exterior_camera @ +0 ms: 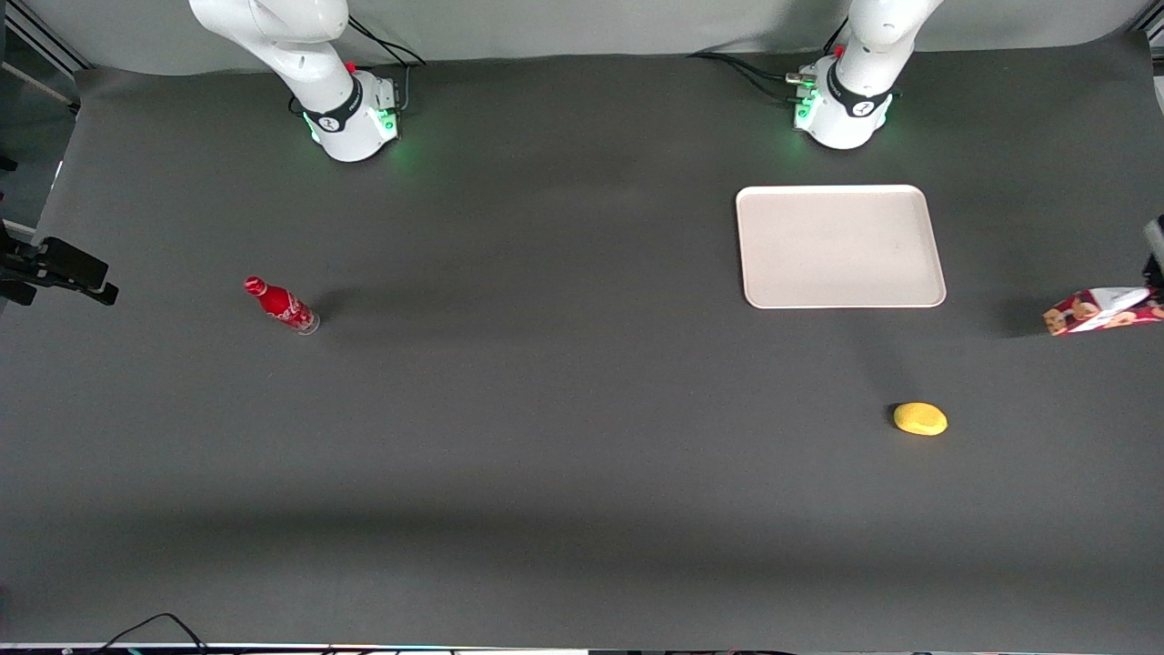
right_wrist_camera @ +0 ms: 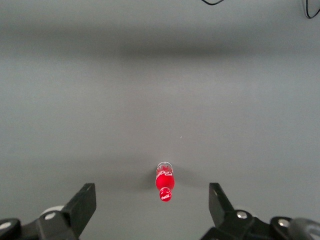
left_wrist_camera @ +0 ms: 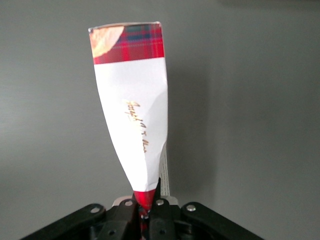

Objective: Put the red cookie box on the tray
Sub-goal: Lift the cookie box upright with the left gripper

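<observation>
The red cookie box (left_wrist_camera: 132, 107) was pinched at one end between the closed gripper (left_wrist_camera: 146, 210) fingers, well apart from the tray (exterior_camera: 838, 246).

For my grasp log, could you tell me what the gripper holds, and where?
The gripper pinches one end of the long dark red cookie box, crushing it there.

Front view: the red cookie box (exterior_camera: 1102, 311) is cut off at the frame edge, with the gripper (exterior_camera: 1155, 273) mostly out of frame. Left wrist view: the box's (left_wrist_camera: 135, 115) pinched end disappears between the closed fingers (left_wrist_camera: 131, 212); its gold lettering is illegible.
</observation>
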Tool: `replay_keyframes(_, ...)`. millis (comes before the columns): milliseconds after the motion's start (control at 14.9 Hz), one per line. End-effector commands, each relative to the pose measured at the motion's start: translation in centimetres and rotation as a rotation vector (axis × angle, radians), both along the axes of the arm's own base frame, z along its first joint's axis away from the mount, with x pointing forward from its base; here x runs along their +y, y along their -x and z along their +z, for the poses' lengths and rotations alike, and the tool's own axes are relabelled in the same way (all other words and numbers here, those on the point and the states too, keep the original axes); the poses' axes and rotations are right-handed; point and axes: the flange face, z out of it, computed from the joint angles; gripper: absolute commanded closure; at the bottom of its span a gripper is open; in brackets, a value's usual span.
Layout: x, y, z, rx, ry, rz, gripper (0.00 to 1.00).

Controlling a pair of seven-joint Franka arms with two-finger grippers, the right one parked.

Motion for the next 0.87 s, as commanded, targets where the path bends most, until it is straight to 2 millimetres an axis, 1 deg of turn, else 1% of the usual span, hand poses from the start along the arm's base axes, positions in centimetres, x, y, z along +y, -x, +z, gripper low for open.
replay_keyframes(0, -1.9, -0.5, 11.3, -0.018, -0.019, 0.022, 1.00)
replay_keyframes(134, -2.3, -0.1, 15.8, 0.004, -0.009, 0.056, 1.00)
replay_keyframes(201, -2.5, -0.2, 16.9, 0.017, -0.001, 0.073, 1.00)
replay_keyframes(268, -2.6, -0.2, 17.2, 0.020, 0.002, 0.091, 1.00)
replay_keyframes(402, -3.2, -0.5, 16.8, 0.028, 0.011, 0.167, 1.00)
replay_keyframes(536, -3.6, -0.3, 16.2, 0.045, 0.020, 0.308, 1.00)
replay_keyframes(603, -4.2, 0.3, 16.4, 0.049, 0.017, 0.407, 1.00)
replay_keyframes(670, -5.7, 0.8, 16.2, 0.061, 0.012, 0.503, 1.00)
replay_keyframes(804, -8.7, 2.8, 15.5, 0.082, -0.007, 0.711, 1.00)
